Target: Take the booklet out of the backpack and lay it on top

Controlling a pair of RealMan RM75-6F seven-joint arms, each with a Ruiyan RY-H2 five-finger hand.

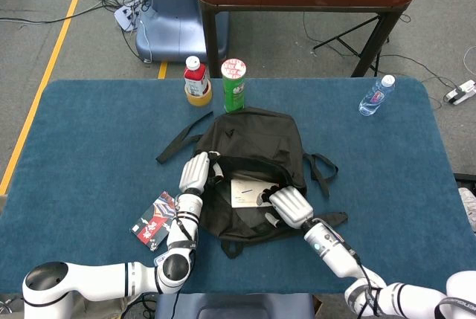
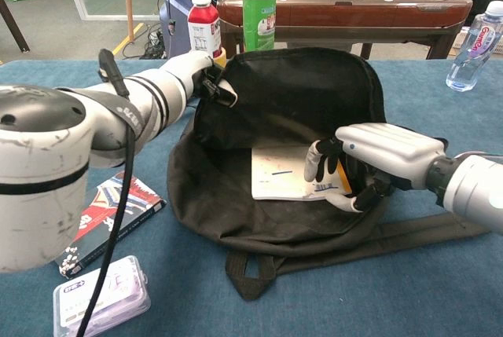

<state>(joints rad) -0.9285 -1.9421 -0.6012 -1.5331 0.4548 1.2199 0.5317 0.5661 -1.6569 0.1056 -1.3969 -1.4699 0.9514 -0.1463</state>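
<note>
The black backpack (image 1: 259, 140) (image 2: 299, 93) lies open in the middle of the blue table. Inside it lies the white booklet (image 1: 244, 190) (image 2: 284, 170) with an orange edge, flat on the lining. My left hand (image 1: 196, 172) (image 2: 203, 76) grips the rim of the opening and holds the flap up. My right hand (image 1: 286, 206) (image 2: 369, 158) reaches into the opening from the right. Its fingertips (image 2: 316, 166) rest on the booklet's right edge and its thumb lies by the lower right corner, spread apart from them.
A white-capped red bottle (image 1: 196, 81) and a green can (image 1: 233, 85) stand behind the backpack. A water bottle (image 1: 376, 96) is at the back right. A card box (image 1: 154, 220) and a clear plastic case (image 2: 102, 296) lie front left. A strap (image 2: 416, 231) trails to the right.
</note>
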